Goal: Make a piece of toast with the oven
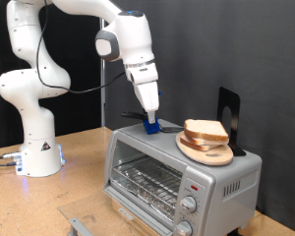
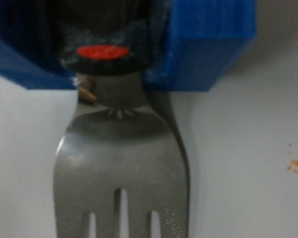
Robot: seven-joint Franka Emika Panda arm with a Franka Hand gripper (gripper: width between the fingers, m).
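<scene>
Exterior view, front: stands on the wooden worktop at the view's lower right, the oven, silver-grey and boxy. Door is open, lowered flat; shows a wire rack through the open front. At the right of the oven's front panel: a red mark above two round knobs.

On the oven's flat top, towards the view's right: a round wooden plate. Carries a small stack of pale bread slices with tan crusts; uppermost, the piece of toast, lying flat and within the plate's rim. Sits outside the oven, not on the rack.

Just beside the plate, on the view's left part of the oven top: the hand's blue fingertips. Seen close in the wrist view as two blue blocks either side of a metal fork's handle, near its head. Fork lies flat on the grey surface, tines pointing away from the fingertips; bears a red dot on the dark handle between the fingertips. A few orange specks on the surface near the fork.

Above the fork: the hand, pointed steeply down, fingertips around the fork's handle. Fingers are apart.

Behind the plate, at the oven's rear edge: an upright black stand. Farther back, at the view's left: the white arm's base on the worktop, against a dark curtain.
</scene>
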